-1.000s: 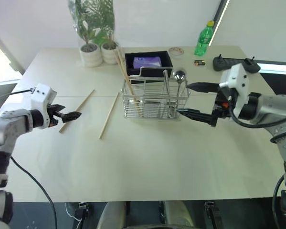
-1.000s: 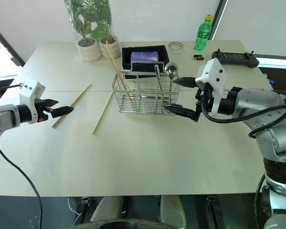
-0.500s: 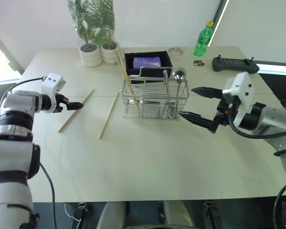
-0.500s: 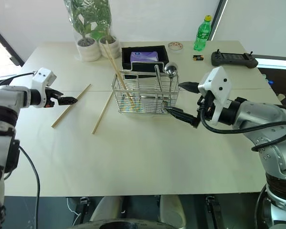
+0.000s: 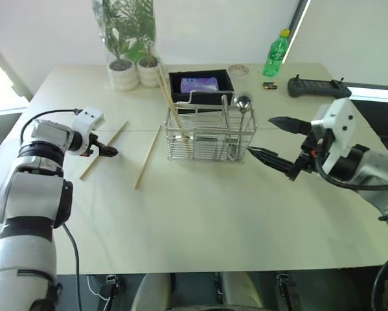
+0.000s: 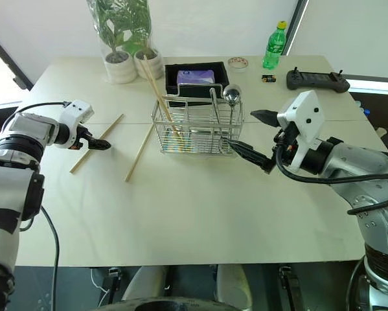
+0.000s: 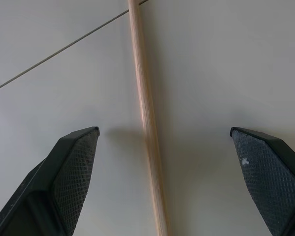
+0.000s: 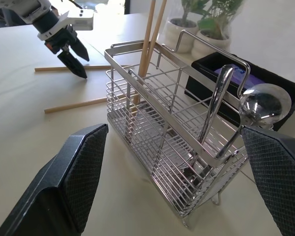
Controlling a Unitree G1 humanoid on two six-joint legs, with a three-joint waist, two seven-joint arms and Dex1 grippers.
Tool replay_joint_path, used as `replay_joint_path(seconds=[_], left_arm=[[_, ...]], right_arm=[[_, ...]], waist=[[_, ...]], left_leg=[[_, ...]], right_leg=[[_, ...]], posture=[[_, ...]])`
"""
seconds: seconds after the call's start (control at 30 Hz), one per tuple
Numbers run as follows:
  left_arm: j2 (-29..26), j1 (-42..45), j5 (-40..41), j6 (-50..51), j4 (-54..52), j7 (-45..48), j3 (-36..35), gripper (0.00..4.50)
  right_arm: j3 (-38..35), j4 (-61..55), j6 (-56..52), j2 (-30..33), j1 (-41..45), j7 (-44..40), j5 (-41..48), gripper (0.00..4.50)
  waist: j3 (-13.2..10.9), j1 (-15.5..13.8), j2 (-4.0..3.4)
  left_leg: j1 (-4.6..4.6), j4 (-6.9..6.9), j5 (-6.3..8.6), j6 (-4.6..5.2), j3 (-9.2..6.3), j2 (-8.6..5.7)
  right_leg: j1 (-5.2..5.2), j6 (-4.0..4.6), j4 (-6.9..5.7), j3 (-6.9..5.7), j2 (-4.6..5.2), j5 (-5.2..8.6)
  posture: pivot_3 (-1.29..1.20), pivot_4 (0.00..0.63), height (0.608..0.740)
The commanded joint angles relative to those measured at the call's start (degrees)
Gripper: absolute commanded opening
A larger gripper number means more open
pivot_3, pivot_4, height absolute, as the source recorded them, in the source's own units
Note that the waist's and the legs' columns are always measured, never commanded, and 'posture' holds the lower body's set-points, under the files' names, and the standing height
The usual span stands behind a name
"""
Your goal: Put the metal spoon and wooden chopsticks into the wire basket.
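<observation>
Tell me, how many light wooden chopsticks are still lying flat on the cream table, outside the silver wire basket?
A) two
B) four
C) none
A: two wooden chopsticks lie flat on the table, one under the open left gripper and another nearer the wire basket, where other chopsticks already stand.

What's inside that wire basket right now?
The wire basket holds a metal spoon, bowl up, another metal handle beside it, and two wooden chopsticks leaning out. The wires blur what lies at its bottom.
</observation>
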State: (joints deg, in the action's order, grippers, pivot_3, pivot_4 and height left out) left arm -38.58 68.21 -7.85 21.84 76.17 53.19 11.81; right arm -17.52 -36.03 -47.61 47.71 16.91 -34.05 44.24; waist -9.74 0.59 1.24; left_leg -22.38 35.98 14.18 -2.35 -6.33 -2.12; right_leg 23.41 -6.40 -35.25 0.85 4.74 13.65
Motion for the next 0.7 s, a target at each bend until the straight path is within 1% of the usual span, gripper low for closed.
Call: replay_joint_path(seconds=[0.03,0.13,0.2,0.37,0.4,0.7], left_arm=[[0.0,0.3,-0.6,-0.7,0.2,-1.1,-1.8,4.5],[0.2,0.1,-0.7,-0.7,0.4,-2.0,-2.9,3.7],[0.4,0.0,-0.9,-0.7,0.4,-2.0,-3.3,2.76],[0.5,-0.1,-0.7,-0.4,0.4,-2.0,-4.3,0.22],[0.5,-0.2,-0.7,-0.3,0.4,-1.9,-4.5,0.04],[0.3,-1.1,-0.6,0.7,0.3,-1.9,-5.7,0.04]], right_arm=[[-2.3,-1.8,0.0,0.8,0.9,0.8,1.4,4.39],[-2.2,-1.6,0.0,1.0,1.1,1.0,1.7,4.5],[-2.3,-1.5,-0.1,1.1,1.2,1.2,2.0,4.5],[-2.4,-1.5,0.0,1.4,1.1,1.4,2.4,4.5],[-2.4,-1.5,0.1,1.4,1.1,1.4,2.5,4.5],[-1.7,-0.7,0.4,1.6,2.0,1.2,2.3,4.5]], waist=[[0.0,0.0,0.0],[0.0,0.0,0.0],[0.0,0.1,0.0],[0.0,0.1,0.0],[0.0,0.1,0.0],[0.0,0.1,0.01]], left_leg=[[0.0,0.0,0.0,0.0,0.0,0.0],[0.0,0.02,0.0,0.0,-0.01,0.0],[0.0,0.02,0.0,0.0,-0.01,0.0],[0.0,0.02,0.0,0.0,-0.01,0.0],[0.0,0.02,0.0,0.0,-0.01,0.0],[0.01,0.04,0.0,0.0,-0.01,-0.01]], right_leg=[[0.0,0.0,0.0,0.0,0.0,0.0],[0.0,-0.01,-0.02,0.0,0.0,0.0],[0.0,-0.01,-0.02,-0.01,0.0,-0.01],[0.0,-0.02,-0.03,-0.01,-0.01,-0.01],[0.0,-0.02,-0.03,0.0,-0.01,-0.01],[-0.01,-0.02,-0.08,0.0,-0.02,-0.01]], posture=[[0.0,0.15,0.716],[0.0,0.15,0.716],[0.0,0.15,0.716],[0.0,0.15,0.716],[0.0,0.15,0.716],[0.0,0.15,0.716]])
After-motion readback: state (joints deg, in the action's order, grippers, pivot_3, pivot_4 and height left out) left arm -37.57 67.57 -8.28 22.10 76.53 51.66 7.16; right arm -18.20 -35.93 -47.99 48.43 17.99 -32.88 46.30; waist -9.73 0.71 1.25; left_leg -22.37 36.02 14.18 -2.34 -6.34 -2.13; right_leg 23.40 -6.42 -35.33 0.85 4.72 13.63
